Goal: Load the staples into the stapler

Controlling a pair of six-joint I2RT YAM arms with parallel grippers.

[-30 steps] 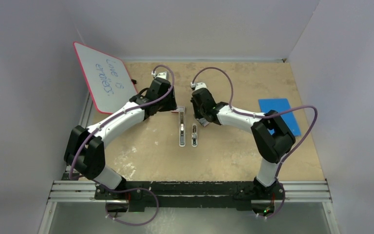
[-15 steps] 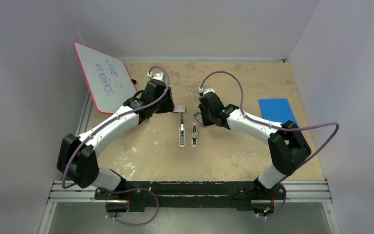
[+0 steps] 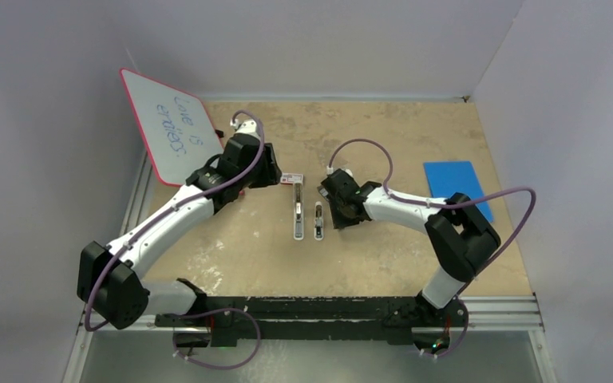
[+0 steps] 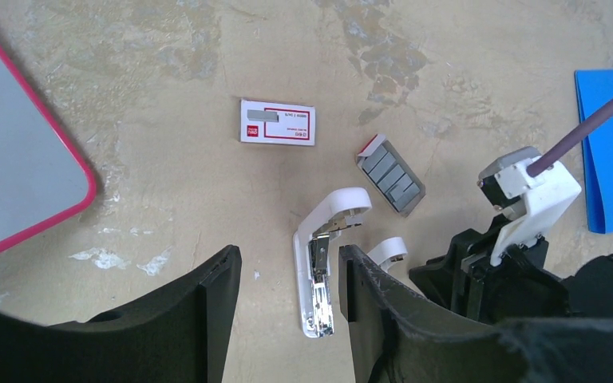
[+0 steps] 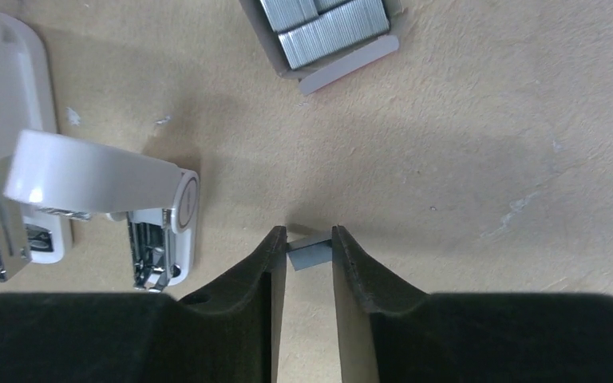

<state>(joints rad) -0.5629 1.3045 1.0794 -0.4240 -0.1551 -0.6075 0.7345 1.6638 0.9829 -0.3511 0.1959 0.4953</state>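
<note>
Two tools hang over the middle of the table [image 3: 383,136]: the left tool [image 4: 287,262] is spread wide and holds nothing, the right tool [image 5: 309,239] is narrow. The opened white stapler [image 3: 298,211] lies at the table's middle between them. The staples [image 5: 311,255] sit pinched in the right tool, just beside the stapler.

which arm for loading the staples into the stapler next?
Right. The right fingers pinch the staples just beside the stapler; the left fingers hang open and empty.
</note>
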